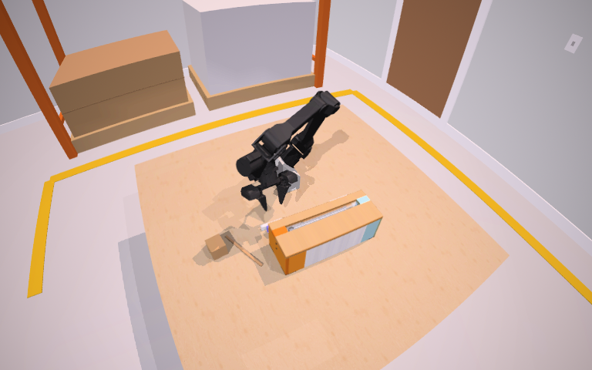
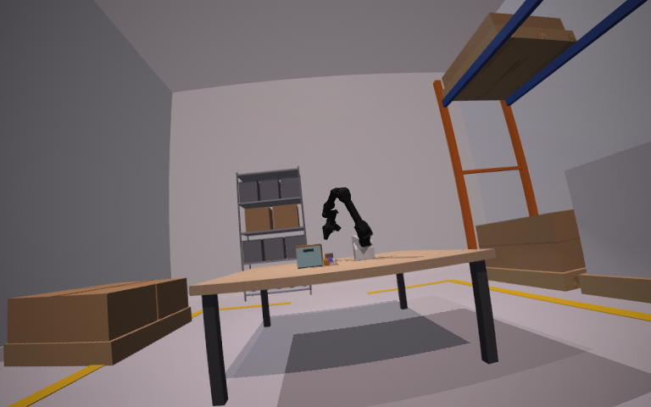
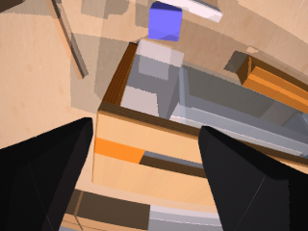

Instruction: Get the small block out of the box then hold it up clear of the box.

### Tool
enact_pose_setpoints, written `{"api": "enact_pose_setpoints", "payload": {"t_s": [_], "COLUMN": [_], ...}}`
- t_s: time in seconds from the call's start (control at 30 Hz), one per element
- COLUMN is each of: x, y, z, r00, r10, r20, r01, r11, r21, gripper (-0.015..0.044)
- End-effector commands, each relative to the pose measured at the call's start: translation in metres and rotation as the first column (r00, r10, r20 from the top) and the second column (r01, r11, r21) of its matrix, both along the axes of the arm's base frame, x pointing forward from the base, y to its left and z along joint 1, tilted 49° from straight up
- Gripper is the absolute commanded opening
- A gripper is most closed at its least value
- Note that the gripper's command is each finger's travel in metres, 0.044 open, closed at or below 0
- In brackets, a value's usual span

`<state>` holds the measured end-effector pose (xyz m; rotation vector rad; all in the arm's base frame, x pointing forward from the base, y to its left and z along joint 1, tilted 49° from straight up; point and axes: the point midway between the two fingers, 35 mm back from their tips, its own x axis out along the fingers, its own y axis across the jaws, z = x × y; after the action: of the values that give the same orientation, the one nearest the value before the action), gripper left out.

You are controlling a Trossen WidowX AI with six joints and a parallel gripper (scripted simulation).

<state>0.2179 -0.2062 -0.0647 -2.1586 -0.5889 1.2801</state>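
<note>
The small blue-purple block (image 1: pixel 267 228) (image 2: pixel 331 259) (image 3: pixel 165 24) is outside the box, on the table near the corner at its orange end. The box (image 1: pixel 331 227) (image 2: pixel 309 258) (image 3: pixel 125 129) stands upright, with a slotted wooden top and a clear face. My gripper (image 1: pixel 273 206) (image 2: pixel 333 233) (image 3: pixel 146 129) is open and empty, above the table beside the box. In the wrist view the block lies beyond the fingertips, past the box's top edge, not between the fingers.
A pale bar (image 1: pixel 264 227) (image 3: pixel 202 9) lies close beside the block. A thin wooden stick (image 1: pixel 244 251) (image 3: pixel 67 38) and a wooden cube (image 1: pixel 216 245) lie off the orange end. An orange-brown piece (image 3: pixel 279 87) is near the clear face. A white upright panel (image 2: pixel 363 250) stands by the arm's base.
</note>
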Motion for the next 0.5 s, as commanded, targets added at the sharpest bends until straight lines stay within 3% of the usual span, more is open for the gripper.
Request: {"api": "enact_pose_setpoints", "payload": {"t_s": [0.0, 0.27, 0.47], "x": [-0.001, 0.0, 0.009], "y": [-0.002, -0.001, 0.061], "z": [0.0, -0.002, -0.056], "r00": [0.983, 0.983, 0.983], "r10": [-0.148, -0.148, -0.148], "r20": [-0.107, -0.107, -0.106], "r01": [0.159, 0.159, 0.159], "r11": [0.982, 0.982, 0.982], "r21": [0.099, 0.099, 0.101], "gripper": [0.0285, 0.0285, 0.0285]}}
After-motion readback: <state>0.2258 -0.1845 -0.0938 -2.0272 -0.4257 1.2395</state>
